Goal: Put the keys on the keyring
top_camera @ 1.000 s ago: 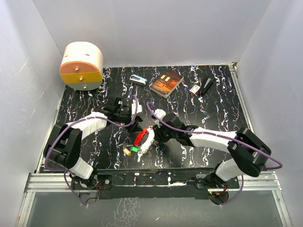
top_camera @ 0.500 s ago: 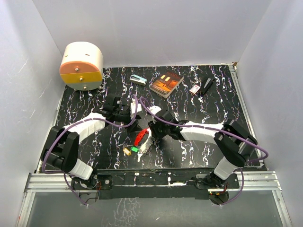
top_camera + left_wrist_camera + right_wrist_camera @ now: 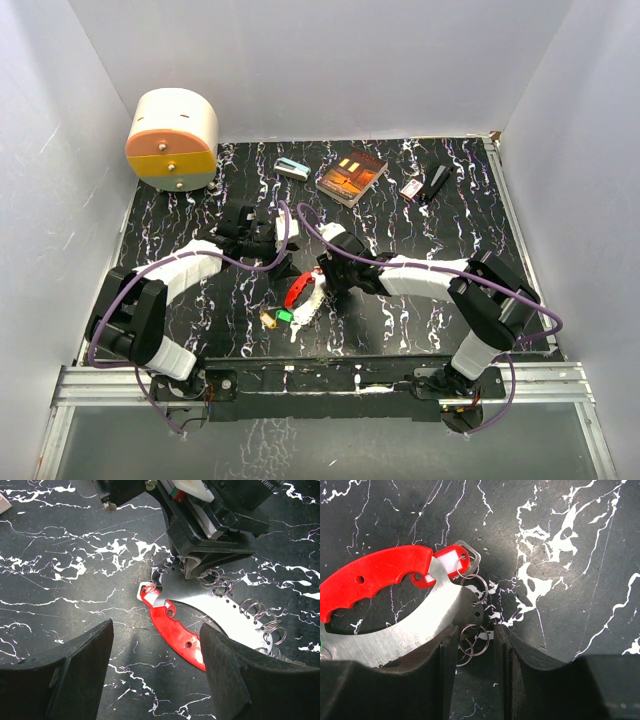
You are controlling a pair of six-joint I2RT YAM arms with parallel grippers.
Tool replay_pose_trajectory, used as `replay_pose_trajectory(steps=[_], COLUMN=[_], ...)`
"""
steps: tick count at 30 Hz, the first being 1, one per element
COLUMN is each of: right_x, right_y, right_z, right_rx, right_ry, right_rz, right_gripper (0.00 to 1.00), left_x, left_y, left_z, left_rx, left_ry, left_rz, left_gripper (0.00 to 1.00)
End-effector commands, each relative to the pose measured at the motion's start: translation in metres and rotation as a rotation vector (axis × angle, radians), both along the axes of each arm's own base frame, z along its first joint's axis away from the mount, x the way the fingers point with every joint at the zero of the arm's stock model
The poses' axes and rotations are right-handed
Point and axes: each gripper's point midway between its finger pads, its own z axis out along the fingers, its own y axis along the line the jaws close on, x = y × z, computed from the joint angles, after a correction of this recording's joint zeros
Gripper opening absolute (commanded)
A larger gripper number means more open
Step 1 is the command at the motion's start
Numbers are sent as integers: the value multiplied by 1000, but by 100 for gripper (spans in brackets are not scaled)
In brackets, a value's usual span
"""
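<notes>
Marble tabletop (image 3: 450, 225), keys (image 3: 276, 317) near right tool (image 3: 323, 288)

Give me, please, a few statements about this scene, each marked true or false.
1. The left tool is open and holds nothing. True.
2. The red handle lies on the book. False: it lies on the table, well short of the book.
3. Several split rings hang from the metal plate. True.
4. The yellow key sits beside the teal box. False: it lies by the green key, near the arms' bases.
</notes>
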Motion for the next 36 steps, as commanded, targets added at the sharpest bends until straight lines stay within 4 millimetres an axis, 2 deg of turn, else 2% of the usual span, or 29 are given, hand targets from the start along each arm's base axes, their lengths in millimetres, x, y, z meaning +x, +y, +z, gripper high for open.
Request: replay_pose_trajectory(steps=[1,6,10,13,15,17,18,23,25,27,30,36], right_x=[16,10,11,14,16,20,22,29,31,32,32,27], right_y=[6,5,2,-4,-6,-10,-13,-19,-23,-29,-34,-35], right_z=[17,8,10,13,18,25,31,53,57,61,63,33], right_rx=[44,40,40,30,27,28,33,66,64,58,95,128], right_ry=[-45,-5,-13,-34,-51,-76,-94,-146,-151,-145,-102,96], right_rz=[-50,-58,-77,-103,-115,-146,-163,-198,-222,-265,-334,-409], right_gripper=[39,32,21,18,23,31,31,15,17,27,31,32], left_x=[-6,-6,-4,-3,-3,-2,-2,2,4,6,8,6], left_y=[-3,-3,-4,-5,-6,-6,-6,-12,-14,-15,-16,-15], left_z=[16,15,16,18,18,18,17,21,22,23,23,22], left_rx=[-47,-49,-55,-60,-62,-63,-63,-85,-96,-99,-97,-100], left_ry=[-22,-23,-27,-30,-31,-30,-29,-38,-40,-42,-49,-48], left_rz=[-24,-28,-28,-30,-31,-32,-35,-52,-60,-62,-58,-59], left_gripper=[68,69,69,69,69,69,70,71,71,72,72,72])
